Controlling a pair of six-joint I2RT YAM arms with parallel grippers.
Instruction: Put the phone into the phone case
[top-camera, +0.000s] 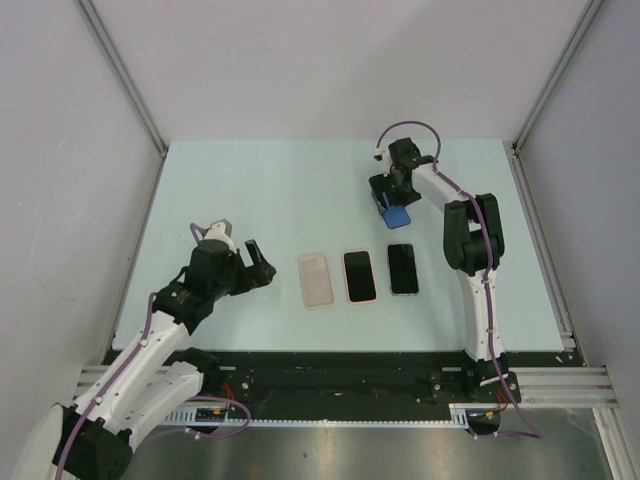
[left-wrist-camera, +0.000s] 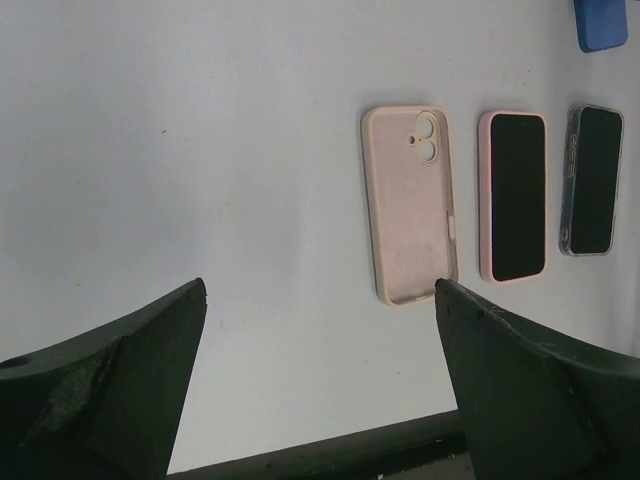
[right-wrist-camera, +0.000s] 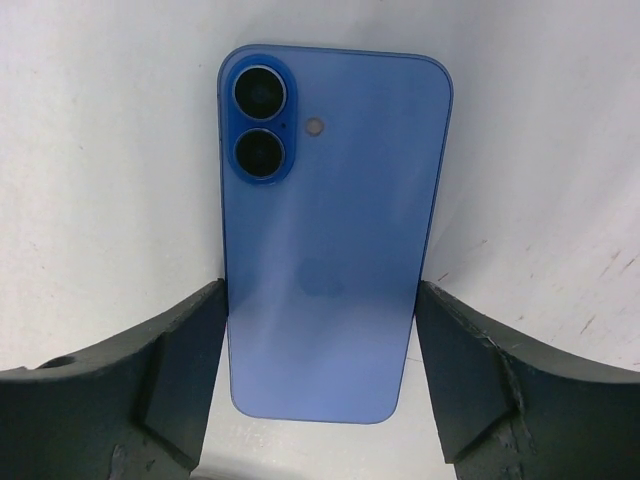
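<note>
Pale table (top-camera: 250, 190) | pink case (left-wrist-camera: 410, 205) empty | left pincer (left-wrist-camera: 320, 288) apart | right pincer (right-wrist-camera: 320, 292) astride blue phone (right-wrist-camera: 335, 220), grip unclear

- The blue phone (left-wrist-camera: 600, 25) is cut off by the top edge of the left wrist view.
- From above, the right gripper (top-camera: 388, 203) hides the phone's far end.
- Whether that gripper's fingers (right-wrist-camera: 180, 370) touch the phone's sides is unclear.
</note>
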